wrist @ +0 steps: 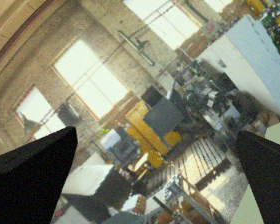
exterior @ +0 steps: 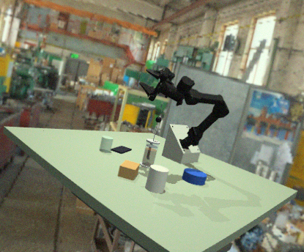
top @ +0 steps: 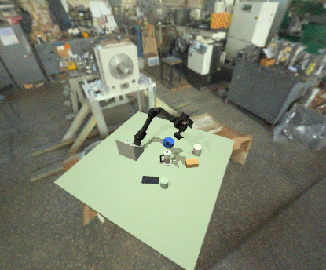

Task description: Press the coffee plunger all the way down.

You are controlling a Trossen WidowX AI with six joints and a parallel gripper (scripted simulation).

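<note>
The coffee press (top: 167, 158) (exterior: 149, 157) stands upright on the table, a clear cylinder with a pale lid and a dark handle. Its black plunger knob (top: 167, 144) (exterior: 158, 119) stands well above the lid on a thin rod, so the plunger is up. My gripper (top: 185, 130) (exterior: 143, 78) (wrist: 160, 138) is open and empty. It is in the air, higher than the knob and apart from it, with its fingers pointing away from the arm's base. The wrist view shows both black fingers wide apart and only the room between them; the press is not in that view.
A blue disc (top: 168, 142) (exterior: 194, 176), a white cylinder (top: 197, 150) (exterior: 157, 179) and an orange block (top: 192, 162) (exterior: 129, 170) stand near the press. A dark flat slab (top: 150, 180) (exterior: 121, 149) and a pale green cylinder (top: 164, 183) (exterior: 106, 143) are farther off. The grey wedge (top: 129, 150) (exterior: 178, 147) is at the arm's base.
</note>
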